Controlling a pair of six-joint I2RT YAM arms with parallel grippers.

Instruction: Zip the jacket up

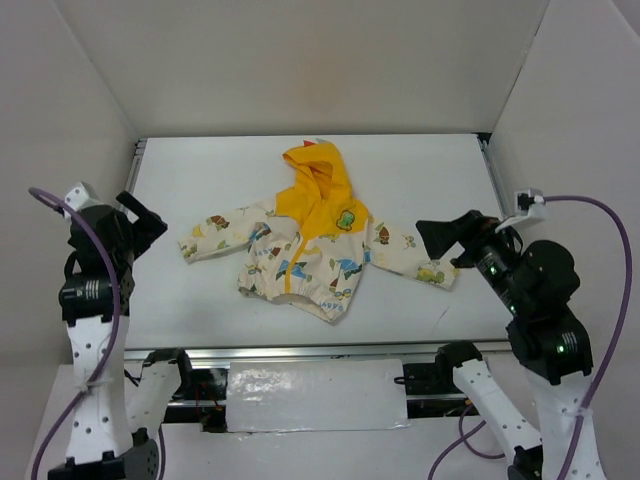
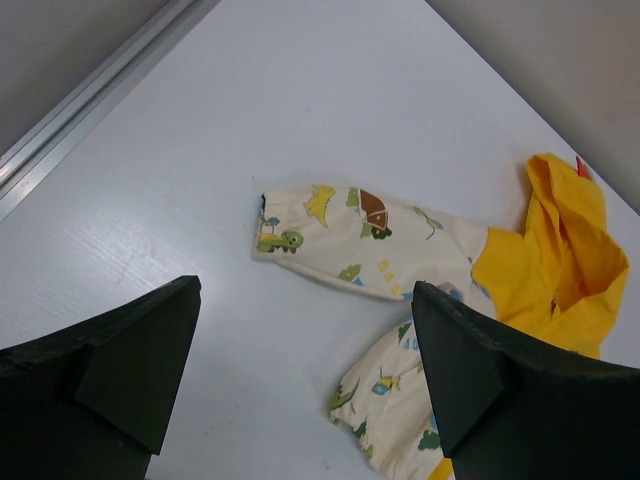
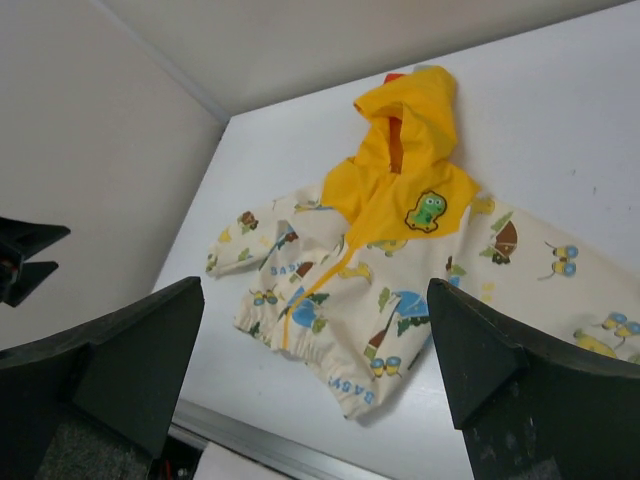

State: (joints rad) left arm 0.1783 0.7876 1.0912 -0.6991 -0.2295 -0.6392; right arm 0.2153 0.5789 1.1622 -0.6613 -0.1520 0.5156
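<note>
The jacket [image 1: 310, 250] lies flat on the white table [image 1: 200, 170], mid-table, with its yellow hood [image 1: 315, 175] pointing away from me and both dinosaur-print sleeves spread out. Its yellow zipper line [image 3: 318, 295] runs from the yoke down to the elastic hem. My left gripper [image 1: 150, 222] is open and empty, raised to the left of the jacket's left sleeve [image 2: 360, 235]. My right gripper [image 1: 428, 238] is open and empty, raised over the right sleeve's cuff. In the right wrist view the jacket's front [image 3: 400, 250] shows between the open fingers.
White walls enclose the table on three sides. A metal rail [image 1: 300, 355] runs along the near edge, and another [image 2: 90, 100] along the left edge. The left arm's gripper shows at the left edge of the right wrist view [image 3: 25, 255].
</note>
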